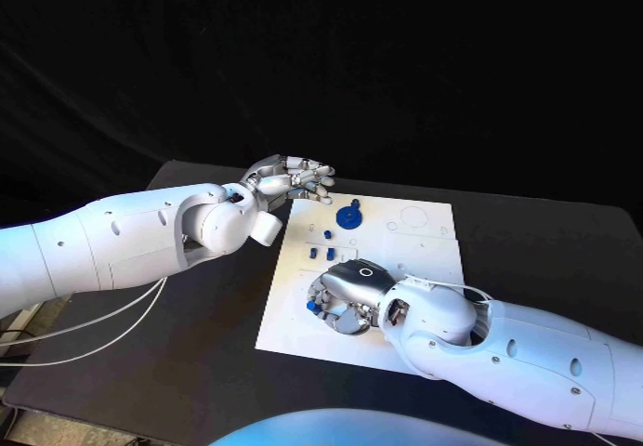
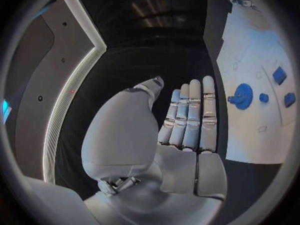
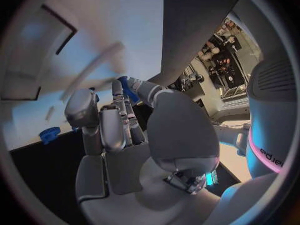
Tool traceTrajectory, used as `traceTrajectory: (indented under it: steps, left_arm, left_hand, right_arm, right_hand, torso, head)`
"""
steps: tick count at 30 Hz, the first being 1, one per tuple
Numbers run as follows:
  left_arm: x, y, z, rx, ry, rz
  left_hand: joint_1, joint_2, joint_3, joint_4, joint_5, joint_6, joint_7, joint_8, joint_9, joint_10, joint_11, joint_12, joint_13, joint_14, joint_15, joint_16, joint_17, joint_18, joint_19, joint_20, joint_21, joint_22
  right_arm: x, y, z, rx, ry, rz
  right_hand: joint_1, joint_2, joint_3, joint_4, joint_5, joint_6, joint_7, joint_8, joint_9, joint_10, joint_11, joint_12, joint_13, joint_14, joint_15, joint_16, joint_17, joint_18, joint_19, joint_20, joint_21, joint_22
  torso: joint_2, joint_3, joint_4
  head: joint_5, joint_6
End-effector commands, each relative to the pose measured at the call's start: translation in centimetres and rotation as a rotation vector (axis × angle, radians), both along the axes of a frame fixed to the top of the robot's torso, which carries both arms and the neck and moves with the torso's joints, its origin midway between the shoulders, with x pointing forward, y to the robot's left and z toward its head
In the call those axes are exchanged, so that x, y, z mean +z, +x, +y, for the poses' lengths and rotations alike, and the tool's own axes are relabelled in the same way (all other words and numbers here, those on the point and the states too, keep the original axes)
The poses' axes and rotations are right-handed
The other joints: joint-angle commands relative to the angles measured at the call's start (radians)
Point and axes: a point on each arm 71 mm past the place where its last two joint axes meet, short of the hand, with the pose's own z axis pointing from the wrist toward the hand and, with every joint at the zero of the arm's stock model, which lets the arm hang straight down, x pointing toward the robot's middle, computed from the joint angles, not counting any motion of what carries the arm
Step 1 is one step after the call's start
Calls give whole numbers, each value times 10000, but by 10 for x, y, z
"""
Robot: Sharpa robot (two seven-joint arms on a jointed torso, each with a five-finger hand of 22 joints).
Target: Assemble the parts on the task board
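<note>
A blue part (image 3: 128,88) is being pinched by the right hand (image 1: 346,295) over the task board (image 1: 426,243). The left hand (image 1: 290,178) is being held empty, fingers straight, beside the board's far corner.

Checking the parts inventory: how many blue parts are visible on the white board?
At least 5: a round disc, three small pieces just below it, and one at the right hand, pinched in its fingers. That hand may hide more on the task board.

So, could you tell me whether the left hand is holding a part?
No, the left hand has its fingers straight with nothing in them, beside the board.
</note>
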Motion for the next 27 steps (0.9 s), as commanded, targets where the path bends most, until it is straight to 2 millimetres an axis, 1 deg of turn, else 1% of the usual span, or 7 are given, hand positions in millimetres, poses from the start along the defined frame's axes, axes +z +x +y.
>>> traceTrajectory:
  steps: [1, 11, 16, 22, 23, 25, 27]
  left_arm:
    - [1, 0, -2, -160, -103, 18]
    - [0, 0, -2, -156, -84, 50]
    - [-1, 0, -1, -153, -69, 69]
    - [-1, -1, 0, -123, -43, 87]
    - [-2, -1, 1, -114, -38, 90]
    - [-2, -1, 2, -94, -26, 94]
    - [-2, -1, 2, -88, -22, 93]
  left_hand:
    - [31, 67, -57, -8, 13, -95, -4, 60, 17, -82, 8, 52, 10, -55, -19, 46, -9, 114, 48, 12, -19, -9]
    - [31, 67, -57, -8, 13, -95, -4, 60, 17, -82, 8, 52, 10, -55, -19, 46, -9, 114, 48, 12, -19, -9]
    - [30, 73, -66, 3, 14, -99, -3, 63, 20, -91, 9, 59, 14, -62, -17, 51, -12, 114, 53, 13, -30, -17]
    - [30, 73, -66, 3, 14, -99, -3, 63, 20, -91, 9, 59, 14, -62, -17, 51, -12, 114, 53, 13, -30, -17]
    - [30, 73, -66, 3, 14, -99, -3, 63, 20, -91, 9, 59, 14, -62, -17, 51, -12, 114, 53, 13, -30, -17]
    - [30, 73, -66, 3, 14, -99, -3, 63, 20, -91, 9, 59, 14, -62, -17, 51, -12, 114, 53, 13, -30, -17]
    - [30, 73, -66, 3, 14, -99, -3, 63, 20, -91, 9, 59, 14, -62, -17, 51, -12, 114, 53, 13, -30, -17]
  right_arm:
    - [-1, -3, 0, 87, -28, -106]
    - [13, -7, -16, -352, 1422, -475]
    - [30, -7, -37, -558, 2643, -413]
    - [51, 8, -84, -1749, 3715, 1109]
    - [53, 11, -93, -1975, 3732, 1451]
    - [56, 17, -114, -2583, 3699, 2227]
    - [56, 22, -134, -3168, 3561, 2749]
  right_hand:
    - [-61, -75, -64, 7, 33, -244, -9, -130, -48, -73, -8, -64, 15, 163, 58, -2, -16, -142, -78, 18, -47, 8]
    - [-278, -390, -410, 116, 196, -848, -10, -420, -143, 62, -105, 89, 102, 151, -12, 7, -63, -134, -70, -25, -98, 15]
    - [-286, -436, -503, 131, 233, -854, -14, -412, -133, 140, -109, 174, 143, 149, -20, 14, -56, -141, -59, -38, -83, 29]
    - [-208, -247, -735, 235, 502, -106, 67, 41, 64, 691, -95, 786, 533, 181, -13, 100, 45, -170, 12, -44, 14, 105]
    - [-167, -215, -800, 231, 547, -35, 34, 105, 90, 832, -142, 989, 678, 214, -42, 175, 159, -189, 72, -58, 139, 168]
    - [-387, -126, -1255, 459, 1016, 247, -193, 504, 286, 1146, -349, 1902, 1430, 299, -201, 404, 496, -240, 221, -175, 445, 338]
    - [-464, -69, -1598, 579, 1222, 402, -327, 868, 527, 1192, -484, 2796, 2230, 346, -313, 518, 663, -307, 377, -278, 802, 522]
  torso:
    - [0, -2, -15]
    - [-19, 3, -12]
    - [-28, -5, -27]
    - [-38, -4, -61]
    - [-42, -6, -68]
    - [-61, -12, -98]
    - [-75, -16, -123]
  head:
    - [2, 5]
    - [-67, 39]
    - [-149, 93]
    - [-327, 176]
    - [-350, 182]
    - [-416, 196]
    - [-480, 201]
